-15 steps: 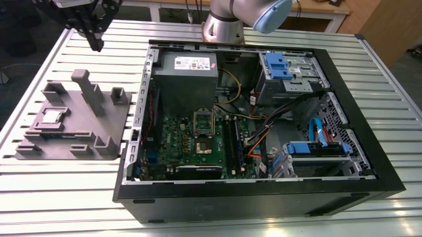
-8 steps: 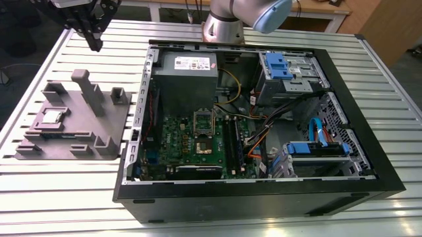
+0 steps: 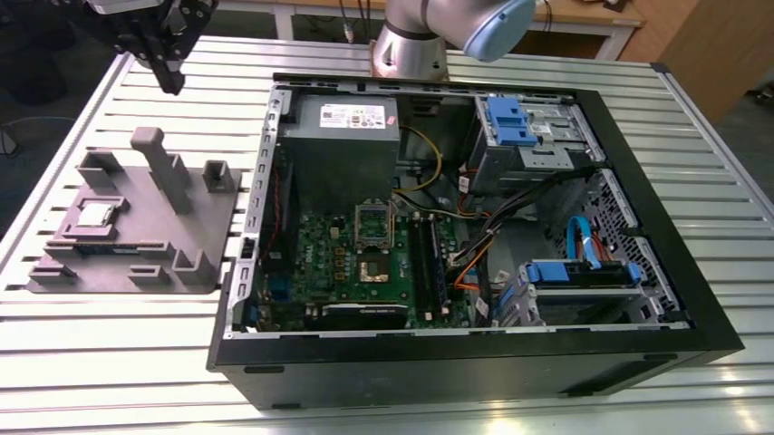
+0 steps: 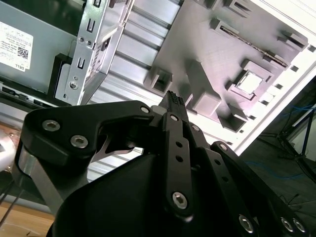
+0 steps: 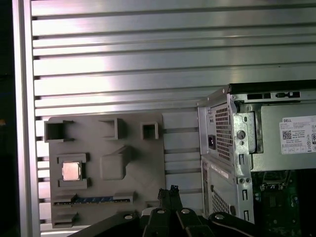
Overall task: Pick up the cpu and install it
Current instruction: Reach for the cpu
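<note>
Claw (image 3: 173, 83) with fingers drawn together, holding nothing, poised above the counter (image 3: 121, 362), well apart from the cpu (image 3: 94, 215); cpu seated in a square recess of the grey fixture (image 3: 206, 227); open computer case (image 3: 677, 236) alongside, containing a green motherboard (image 3: 324, 243).

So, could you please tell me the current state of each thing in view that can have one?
cpu: lying flat in its recess on the grey fixture block, not gripped.
pincer: shut, holding nothing, raised clear of the fixture block.
computer case: lying on its side, side panel off, interior exposed.
motherboard socket: looks empty, no silver chip in it.
</note>
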